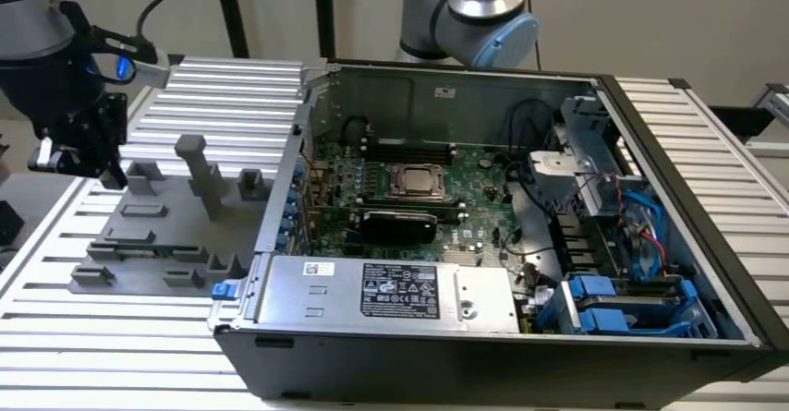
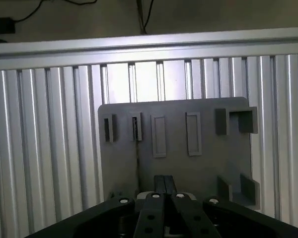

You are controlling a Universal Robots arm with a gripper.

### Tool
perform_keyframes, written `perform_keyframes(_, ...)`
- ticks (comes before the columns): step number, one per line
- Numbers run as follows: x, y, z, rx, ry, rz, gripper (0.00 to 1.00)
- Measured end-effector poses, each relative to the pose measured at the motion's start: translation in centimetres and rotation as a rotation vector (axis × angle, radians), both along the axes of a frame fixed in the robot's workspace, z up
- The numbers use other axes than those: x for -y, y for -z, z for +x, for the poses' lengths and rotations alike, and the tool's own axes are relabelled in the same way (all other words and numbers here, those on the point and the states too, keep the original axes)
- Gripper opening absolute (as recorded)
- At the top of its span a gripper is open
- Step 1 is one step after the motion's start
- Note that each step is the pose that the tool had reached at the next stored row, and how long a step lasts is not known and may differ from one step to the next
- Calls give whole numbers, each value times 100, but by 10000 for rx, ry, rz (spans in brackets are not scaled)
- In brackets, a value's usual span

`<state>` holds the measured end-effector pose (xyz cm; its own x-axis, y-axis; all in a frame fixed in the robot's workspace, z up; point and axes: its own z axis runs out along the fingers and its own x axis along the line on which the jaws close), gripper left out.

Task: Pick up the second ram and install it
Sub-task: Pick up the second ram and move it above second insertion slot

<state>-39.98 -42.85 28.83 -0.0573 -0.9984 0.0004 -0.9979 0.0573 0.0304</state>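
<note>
The hand is empty as far as I can see. In the wrist view its fingers look pressed together with nothing between them, so it's clenched on air. It hangs over the far corner of the grey holder plate, on the exterior view's left, pointing pretty much straight down. The arm drops in from the top corner of that view. The second ram looks to be lying between its holder blocks toward the near end of the plate, well apart from the hand. So I'd say the pick isn't done yet, never mind the install. The plate sits on the ribbed desk, just beside the open PC case. The motherboard is inside it, and I honestly can't tell what's in its long dark slots.
</note>
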Motion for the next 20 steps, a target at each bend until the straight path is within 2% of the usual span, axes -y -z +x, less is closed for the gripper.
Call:
perform_keyframes(5, 47, 64, 2, 2, -138, -11, 0)
perform_keyframes(10, 115, 132, 8, 0, -211, -34, 0)
perform_keyframes(11, 128, 147, 10, 1, -227, -37, 100)
perform_keyframes(20, 211, 291, 74, 1, -346, -42, 100)
